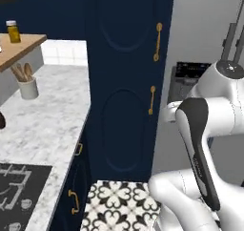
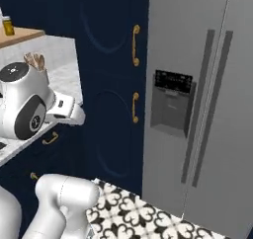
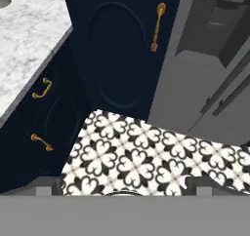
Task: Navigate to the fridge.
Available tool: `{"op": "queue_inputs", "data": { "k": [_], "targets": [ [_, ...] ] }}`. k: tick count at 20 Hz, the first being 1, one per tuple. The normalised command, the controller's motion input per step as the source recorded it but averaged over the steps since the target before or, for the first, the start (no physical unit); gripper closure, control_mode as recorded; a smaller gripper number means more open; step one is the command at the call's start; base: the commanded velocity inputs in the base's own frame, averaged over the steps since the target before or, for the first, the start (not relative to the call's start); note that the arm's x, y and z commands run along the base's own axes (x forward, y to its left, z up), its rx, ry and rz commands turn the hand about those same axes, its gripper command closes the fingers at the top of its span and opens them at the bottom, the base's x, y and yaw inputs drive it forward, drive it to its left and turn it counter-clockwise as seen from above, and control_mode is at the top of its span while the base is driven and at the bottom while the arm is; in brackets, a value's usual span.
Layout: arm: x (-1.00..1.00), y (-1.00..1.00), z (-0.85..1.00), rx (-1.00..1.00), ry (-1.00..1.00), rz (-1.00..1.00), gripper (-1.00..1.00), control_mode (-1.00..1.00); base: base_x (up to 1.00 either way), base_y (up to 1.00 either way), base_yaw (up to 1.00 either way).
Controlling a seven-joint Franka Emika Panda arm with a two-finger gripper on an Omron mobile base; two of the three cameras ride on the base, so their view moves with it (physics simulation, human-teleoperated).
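Observation:
The fridge is a tall light-grey two-door appliance at the right, with two long vertical bar handles and a black-panelled dispenser recess. In the left base view, the fridge is partly hidden behind my arm. From the hand camera, the fridge fills the upper right, above the patterned floor. My gripper points down at the floor, its two dark fingertips far apart with nothing between them.
A tall navy cabinet with gold handles stands just left of the fridge. A marble counter runs along the left, bearing a utensil cup, a cooktop and a wooden shelf with a jar. Black-and-white tiles cover the floor.

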Motion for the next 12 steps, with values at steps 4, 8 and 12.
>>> {"op": "queue_inputs", "data": {
  "k": [4, 8, 12],
  "targets": [
    [0.00, 0.00, 0.00, 0.00, 0.00, 0.00, -1.00, 1.00, 0.00, -1.00, -0.69],
    [0.00, 0.00, 0.00, 0.00, 0.00, 0.00, -1.00, 1.00, 0.20, -0.95, -0.61],
    [0.00, 0.00, 0.00, 0.00, 0.00, 0.00, -1.00, 1.00, 0.96, -0.13, -0.39]
  ]
}}
